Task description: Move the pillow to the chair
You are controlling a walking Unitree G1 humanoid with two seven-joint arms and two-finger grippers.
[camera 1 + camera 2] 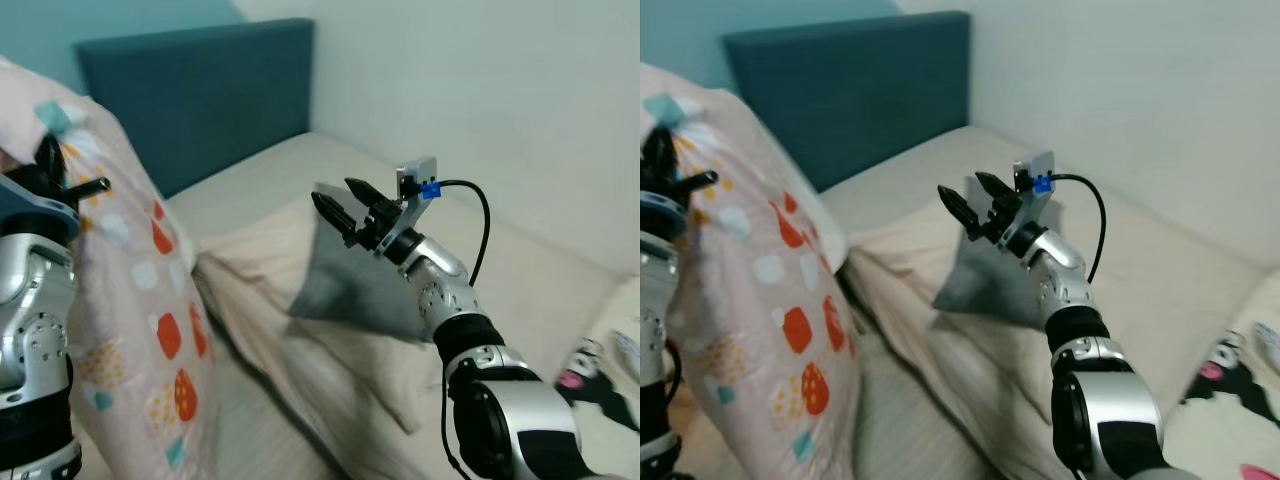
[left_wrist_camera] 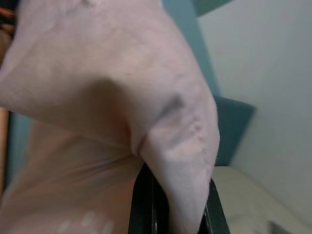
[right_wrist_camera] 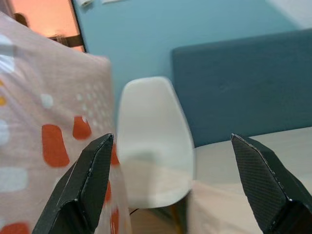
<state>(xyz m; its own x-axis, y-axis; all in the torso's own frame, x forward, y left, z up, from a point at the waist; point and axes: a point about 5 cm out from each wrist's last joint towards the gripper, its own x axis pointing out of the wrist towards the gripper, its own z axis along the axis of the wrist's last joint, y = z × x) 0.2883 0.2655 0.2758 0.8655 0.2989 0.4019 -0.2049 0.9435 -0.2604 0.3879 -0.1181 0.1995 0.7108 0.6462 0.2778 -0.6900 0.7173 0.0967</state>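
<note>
A pink pillow (image 1: 140, 300) with orange, white and teal patches hangs upright at the left, beside the bed. My left gripper (image 1: 68, 172) is at its top edge, and the left wrist view has a fold of the pillow (image 2: 122, 97) pinched between the two black fingers (image 2: 145, 207). Over the middle of the bed my right gripper (image 1: 340, 205) stands open, with nothing between its fingers. Past those fingertips (image 3: 100, 151), the right wrist view shows a white chair (image 3: 151, 141) by the blue wall, next to the pillow.
The bed (image 1: 540, 270) has a beige sheet, a rumpled cream duvet (image 1: 260, 250) and a teal headboard (image 1: 200, 90). A grey patch (image 1: 350, 275) lies under my right arm. A white cloth with a black and pink cartoon print (image 1: 580, 375) lies at the right edge.
</note>
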